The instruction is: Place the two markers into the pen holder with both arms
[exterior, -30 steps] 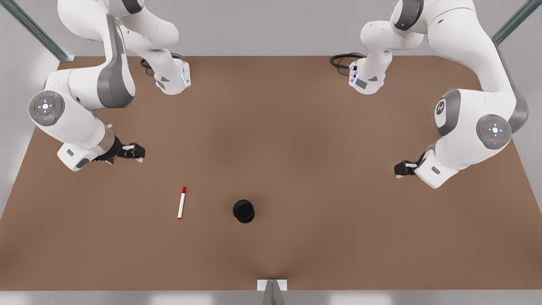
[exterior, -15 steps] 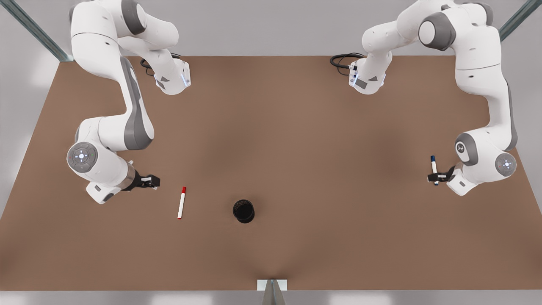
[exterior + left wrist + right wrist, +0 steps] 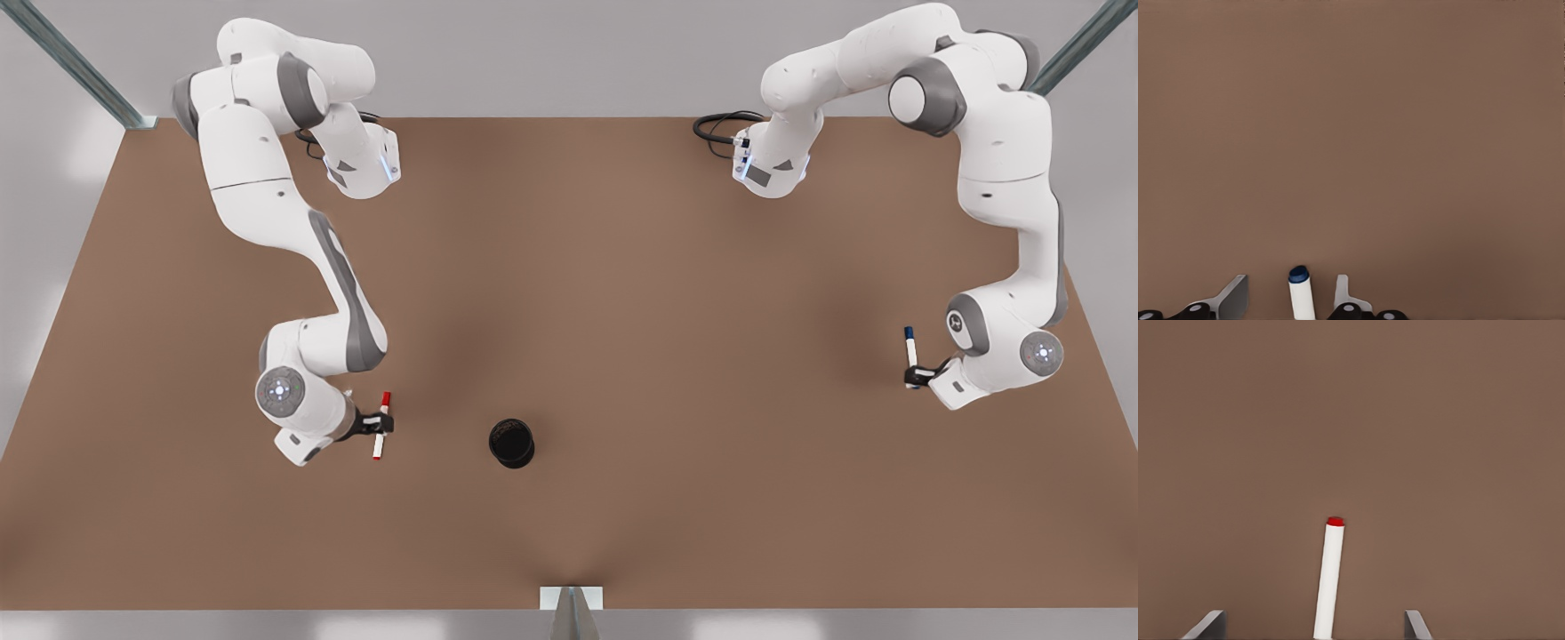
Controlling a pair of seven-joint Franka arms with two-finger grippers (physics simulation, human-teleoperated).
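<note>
Now the right gripper (image 3: 379,425), fingers spread, straddles the thin white red-capped marker (image 3: 381,426), cap pointing away from the camera; the left gripper (image 3: 913,374), also spread, brackets the blue-capped white marker (image 3: 910,349), lying likewise.

Matt brown table (image 3: 622,293) (smooth), glossy white arms (image 3: 258,191).

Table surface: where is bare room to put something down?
Free: the wide table middle between both arms, and the front strip below the pen holder. Crowded: around the red marker at the right end effector, and the blue marker at the left end effector.
</note>
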